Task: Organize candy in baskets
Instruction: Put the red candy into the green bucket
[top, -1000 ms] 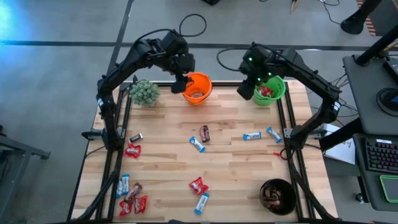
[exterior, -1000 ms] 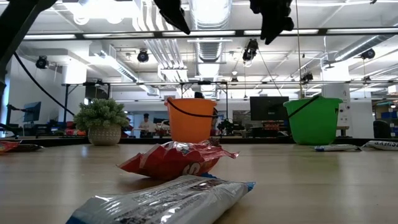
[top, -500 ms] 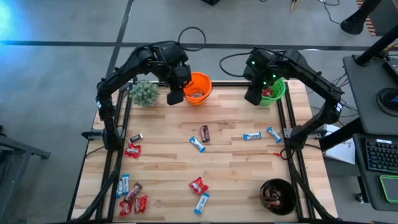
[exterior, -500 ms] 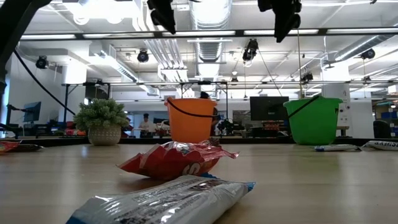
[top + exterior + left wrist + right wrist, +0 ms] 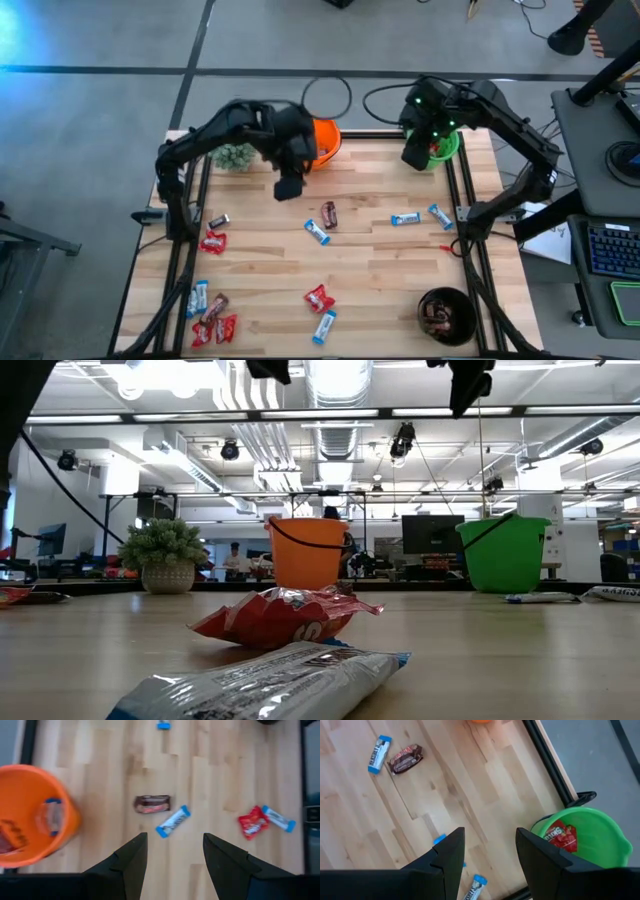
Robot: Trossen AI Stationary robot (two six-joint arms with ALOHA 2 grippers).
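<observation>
Jaws spread, empty; brown candy (image 5: 152,804) lies crosswise before left gripper (image 5: 172,851).

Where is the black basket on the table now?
In the high view, the black basket stands at the table's near right corner, far from the other baskets.

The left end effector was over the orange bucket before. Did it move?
Yes. In the high view the left end effector has left the orange bucket and come toward the middle of the table, nearer the brown candy bar. It carries nothing.
</observation>
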